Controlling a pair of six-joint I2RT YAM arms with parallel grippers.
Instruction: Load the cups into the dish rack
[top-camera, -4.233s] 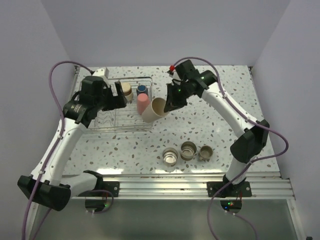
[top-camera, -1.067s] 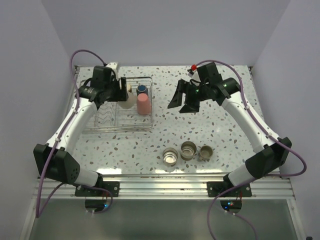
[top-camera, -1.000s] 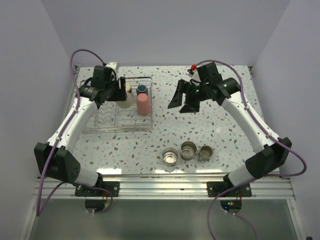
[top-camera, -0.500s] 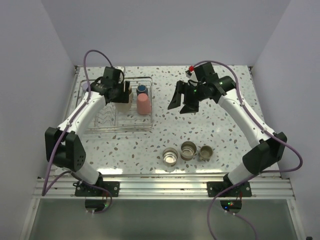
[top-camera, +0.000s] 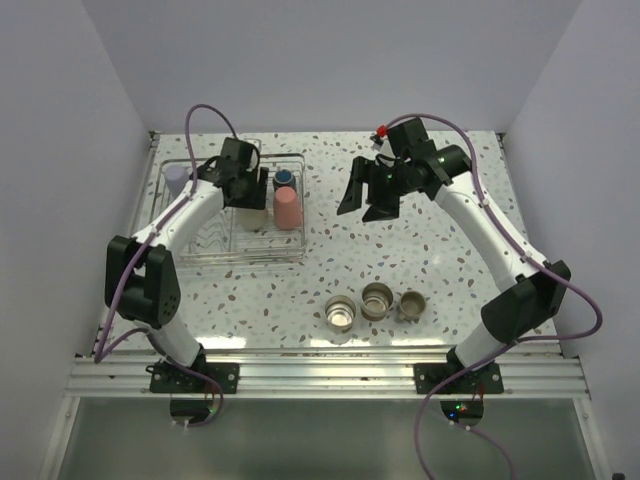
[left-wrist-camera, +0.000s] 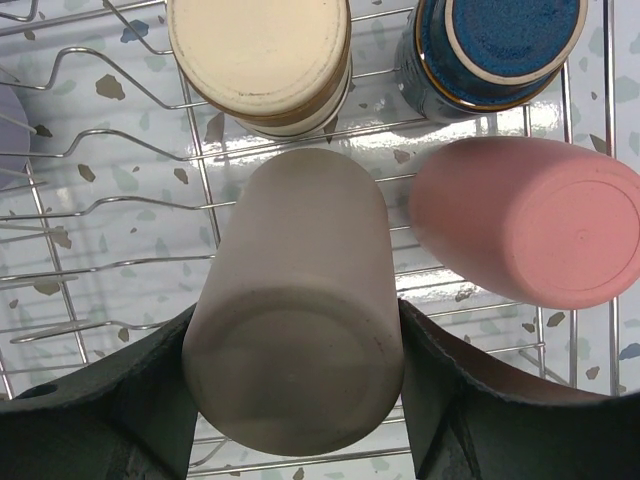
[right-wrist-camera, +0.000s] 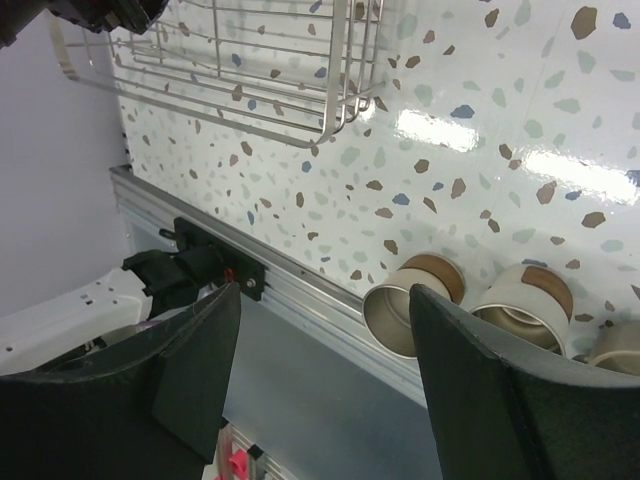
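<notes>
While left gripper (left-wrist-camera: 297, 335) pinched beige tumbler (left-wrist-camera: 300, 240), fingers touching both walls, tumbler was base-up over dish rack (top-camera: 236, 258). Long axis nearly vertical, mouth toward wires, just beside pink tumbler (left-wrist-camera: 525, 220). Left arm stretched over rack, wrist pointing down. Right gripper (top-camera: 365, 200) spread, empty, right of rack. Steel cups (top-camera: 375, 300) lay nearer right arm.

- The left arm (top-camera: 185, 215) and the right arm (top-camera: 490, 235) are showing glossy white shells between bulky black joint housings.
- A lavender-purple cable (top-camera: 205, 112) is running along each arm.
- The left tool (top-camera: 252, 190) and the right tool (top-camera: 365, 205) are presenting broad, matte black fingers (right-wrist-camera: 190, 370).
- A small red cap (top-camera: 381, 131) is sitting on the right wrist.
- Black bases (top-camera: 455, 378) are sitting on a ribbed silver rail (top-camera: 330, 375).
</notes>
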